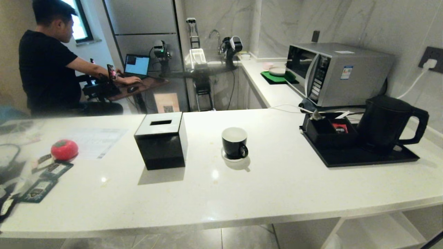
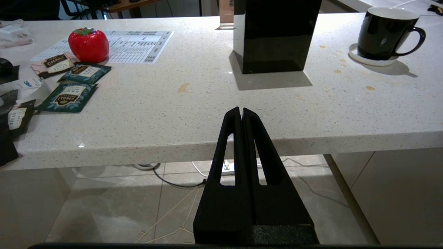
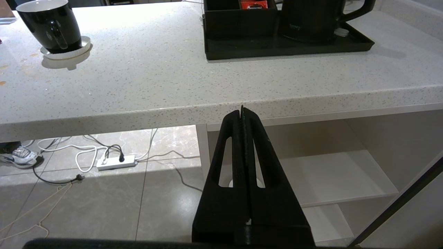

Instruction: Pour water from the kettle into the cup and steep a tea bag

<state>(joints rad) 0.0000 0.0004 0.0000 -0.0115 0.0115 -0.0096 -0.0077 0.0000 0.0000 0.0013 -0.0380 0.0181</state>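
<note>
Head view: kettle upright, handle pointing right; cup upright; both grippers' jaws closed, empty.

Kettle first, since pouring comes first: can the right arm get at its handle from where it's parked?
Probably yes: the kettle handle faces outward on the robot's right, unobstructed; the right gripper waits shut below the counter edge.

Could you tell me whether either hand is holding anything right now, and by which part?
Nothing is held. The left hand and right hand are both shut and empty, below the counter's front edge.
</note>
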